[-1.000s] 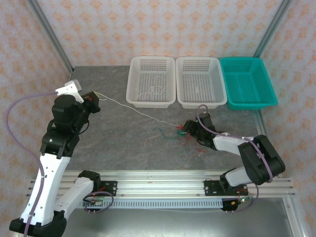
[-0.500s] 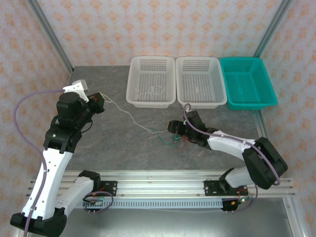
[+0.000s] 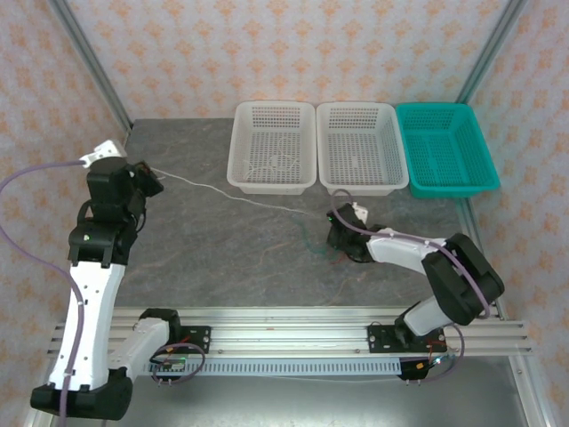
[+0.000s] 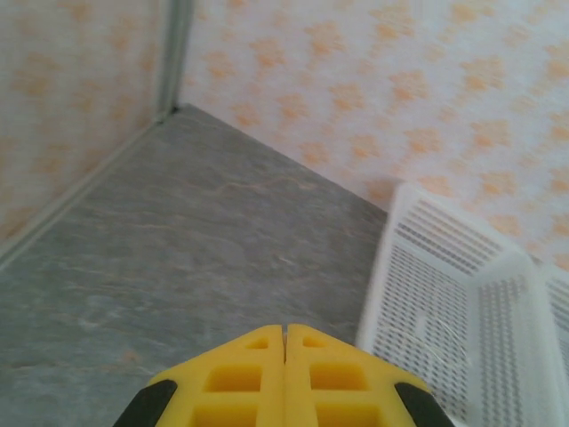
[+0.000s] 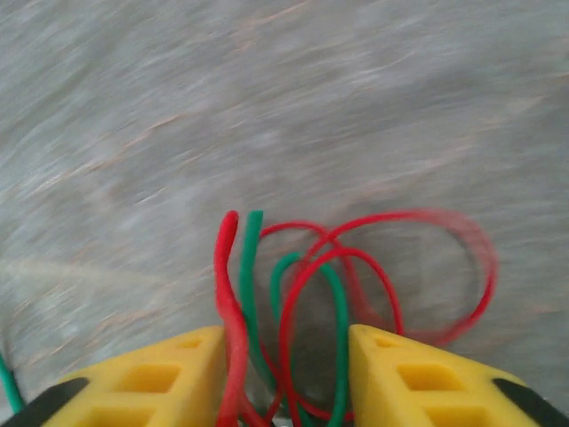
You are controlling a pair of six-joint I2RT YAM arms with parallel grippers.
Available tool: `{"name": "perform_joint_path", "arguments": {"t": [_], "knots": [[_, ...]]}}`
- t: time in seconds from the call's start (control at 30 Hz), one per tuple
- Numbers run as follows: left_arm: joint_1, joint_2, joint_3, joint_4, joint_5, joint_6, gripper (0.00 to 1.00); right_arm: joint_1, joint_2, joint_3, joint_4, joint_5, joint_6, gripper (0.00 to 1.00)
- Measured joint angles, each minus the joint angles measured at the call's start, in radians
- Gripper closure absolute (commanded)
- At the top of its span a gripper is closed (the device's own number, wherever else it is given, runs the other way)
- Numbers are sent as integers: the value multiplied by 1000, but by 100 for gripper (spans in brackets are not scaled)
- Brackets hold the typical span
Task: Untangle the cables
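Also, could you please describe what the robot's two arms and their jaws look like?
Both the left arm and right arm have white links with black joints and a thin purple cable running along them. The jaws are yellow wedge-shaped blocks with rectangular cut-outs, black at the outer corners.

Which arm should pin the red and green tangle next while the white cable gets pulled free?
Right. The right gripper sits open astride the red and green loops. The left gripper is shut far off, apparently holding the white cable taut.
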Motion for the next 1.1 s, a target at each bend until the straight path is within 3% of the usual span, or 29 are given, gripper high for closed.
{"name": "perform_joint_path", "arguments": {"t": [0.1, 0.2, 0.33, 0.57, 0.67, 0.77, 0.9, 1.0, 1.1], "knots": [[162, 10, 3, -6, 48, -27, 100, -89, -78, -62, -30, 21, 46, 51], [257, 13, 0, -1, 135, -62, 100, -134, -125, -96, -50, 22, 60, 49], [265, 35, -32, 53, 312, -106, 100, -137, -156, -100, -47, -24, 39, 36], [262, 90, -111, 77, 484, -121, 100, -137, -284, -46, -57, -151, -31, 14], [221, 97, -108, 75, 546, -108, 100, -137, -367, 16, -68, -166, -55, 13], [119, 117, -50, 40, 588, -70, 100, -137, -453, 61, -61, -161, -79, 8], [-5, 119, 68, 12, 623, -40, 100, -137, -546, 82, -30, -168, -129, 11], [-77, 114, 156, 12, 633, -31, 100, -127, -570, 90, 36, -243, -191, 13], [-163, 115, 220, 19, 633, -32, 100, -49, -546, 90, 129, -349, -269, 16]]}}
